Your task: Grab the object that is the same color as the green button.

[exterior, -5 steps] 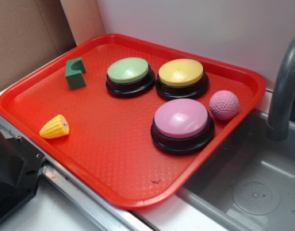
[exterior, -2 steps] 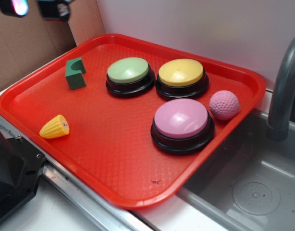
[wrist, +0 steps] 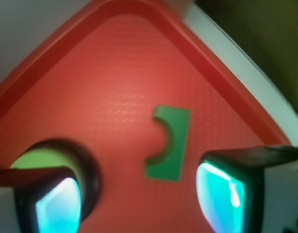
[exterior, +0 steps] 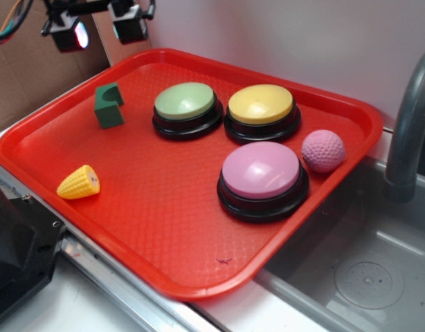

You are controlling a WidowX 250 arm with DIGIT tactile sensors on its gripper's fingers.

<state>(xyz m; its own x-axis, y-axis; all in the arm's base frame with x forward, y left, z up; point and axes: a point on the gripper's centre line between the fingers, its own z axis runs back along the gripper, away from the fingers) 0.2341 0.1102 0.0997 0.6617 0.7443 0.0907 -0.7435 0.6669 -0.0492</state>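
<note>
Our gripper (exterior: 98,31) has moved right along the frame's top edge, now above the block (exterior: 109,106) at the tray's (exterior: 164,207) upper left. Jaws spread wide, empty. In the wrist view the block (wrist: 168,143) sits between the fingers; descent looks next.

Black tool (exterior: 98,31) — two blocky fingers (wrist: 225,189) with glowing teal-pink pads, coloured cables.

The gripper (exterior: 98,28) is cut off at the exterior view's 12 o'clock edge. In the blurred wrist view, the green button (wrist: 40,159) is partly hidden behind a finger (wrist: 54,201) at 8 o'clock.
</note>
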